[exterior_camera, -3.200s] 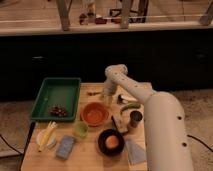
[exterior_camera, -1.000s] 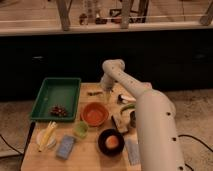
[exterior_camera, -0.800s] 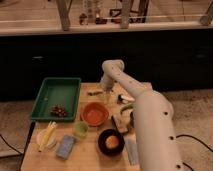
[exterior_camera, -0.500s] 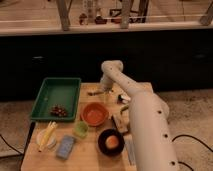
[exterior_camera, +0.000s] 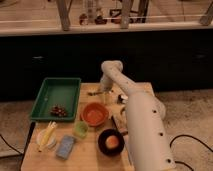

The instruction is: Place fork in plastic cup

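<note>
The fork (exterior_camera: 94, 92) is a thin silvery piece lying at the back of the wooden table (exterior_camera: 90, 157), just behind the orange bowl (exterior_camera: 94, 113). My gripper (exterior_camera: 104, 93) hangs down from the bent white arm (exterior_camera: 142, 125) and sits right beside the fork, on its right, low over the table. The plastic cup (exterior_camera: 81, 129) is a small pale-green tumbler standing upright in front of and to the left of the orange bowl, well apart from the gripper.
A green tray (exterior_camera: 50, 90) with dark red fruit (exterior_camera: 59, 110) stands at the left. Bananas (exterior_camera: 47, 135) and a blue packet (exterior_camera: 65, 146) lie at the front left. A black bowl (exterior_camera: 111, 142) holds something orange. A small tool (exterior_camera: 121, 98) lies right of the gripper.
The arm has stretched further over the right side of the table and now hides the dark metal cup. The gripper end stays at the back of the table by the fork.
</note>
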Tool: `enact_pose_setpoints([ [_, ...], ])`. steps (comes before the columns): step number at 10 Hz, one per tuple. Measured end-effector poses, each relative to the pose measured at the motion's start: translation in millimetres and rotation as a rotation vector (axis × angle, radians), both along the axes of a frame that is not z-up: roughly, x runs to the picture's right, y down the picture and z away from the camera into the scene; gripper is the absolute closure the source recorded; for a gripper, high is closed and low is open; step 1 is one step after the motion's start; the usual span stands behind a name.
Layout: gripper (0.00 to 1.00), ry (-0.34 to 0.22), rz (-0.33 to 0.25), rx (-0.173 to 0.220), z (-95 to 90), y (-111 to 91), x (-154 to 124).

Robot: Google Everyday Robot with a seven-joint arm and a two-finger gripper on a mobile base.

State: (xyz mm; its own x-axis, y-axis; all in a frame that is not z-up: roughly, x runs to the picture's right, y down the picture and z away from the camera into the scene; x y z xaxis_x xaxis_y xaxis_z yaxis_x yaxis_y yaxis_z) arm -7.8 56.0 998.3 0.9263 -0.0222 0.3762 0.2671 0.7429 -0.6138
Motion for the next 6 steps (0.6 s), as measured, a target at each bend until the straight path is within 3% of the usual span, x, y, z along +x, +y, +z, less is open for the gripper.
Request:
enact_pose_setpoints([
  [3,0.99,0.001,-0.006,-0.005,-4.7,-2.1,2.2],
  [6,1.00,0.003,0.000,-0.010,-4.7,-1.6,4.7],
])
